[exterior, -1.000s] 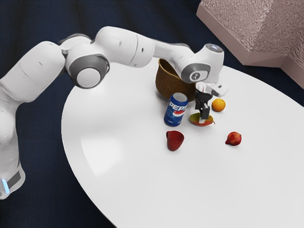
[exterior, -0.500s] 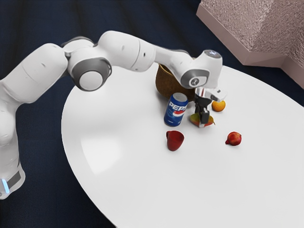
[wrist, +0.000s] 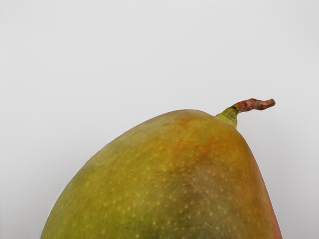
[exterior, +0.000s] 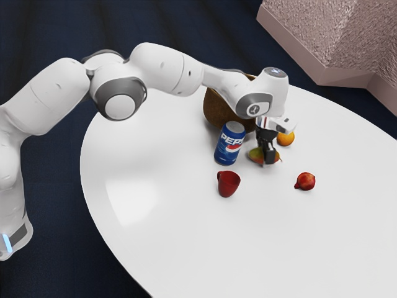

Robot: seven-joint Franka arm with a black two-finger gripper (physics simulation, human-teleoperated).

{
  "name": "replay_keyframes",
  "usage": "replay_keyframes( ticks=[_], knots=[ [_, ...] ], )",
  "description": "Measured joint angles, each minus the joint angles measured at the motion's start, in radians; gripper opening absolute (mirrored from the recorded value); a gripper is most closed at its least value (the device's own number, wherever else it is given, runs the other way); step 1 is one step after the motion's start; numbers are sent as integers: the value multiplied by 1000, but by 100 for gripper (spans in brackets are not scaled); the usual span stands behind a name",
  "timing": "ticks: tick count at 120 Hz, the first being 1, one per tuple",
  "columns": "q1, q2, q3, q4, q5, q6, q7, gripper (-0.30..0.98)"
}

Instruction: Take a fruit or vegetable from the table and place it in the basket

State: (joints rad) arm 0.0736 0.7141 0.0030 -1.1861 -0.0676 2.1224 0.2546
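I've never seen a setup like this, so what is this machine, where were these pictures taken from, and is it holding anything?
This is a simulated scene with one white robot arm ending in a black gripper. The exterior view comes from a camera at the arm's side; the arm enters from that view's left. The wrist view comes from a camera on the arm's hand, looking closely at a mango and its stem.

On the round white table are that mango, a brown basket, a blue Pepsi can, a red cup, an orange and a small red fruit, perhaps a pomegranate. The gripper is down at the mango, but I can't tell whether it has hold of it.
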Motion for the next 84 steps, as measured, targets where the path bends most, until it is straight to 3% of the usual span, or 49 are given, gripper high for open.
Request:
replay_keyframes(
  ticks=[51,84],
  knots=[
    [-13,-30,7,-3,11,51,-41,38],
    [-83,-276,112,-75,34,53,-60,39]
  ],
)
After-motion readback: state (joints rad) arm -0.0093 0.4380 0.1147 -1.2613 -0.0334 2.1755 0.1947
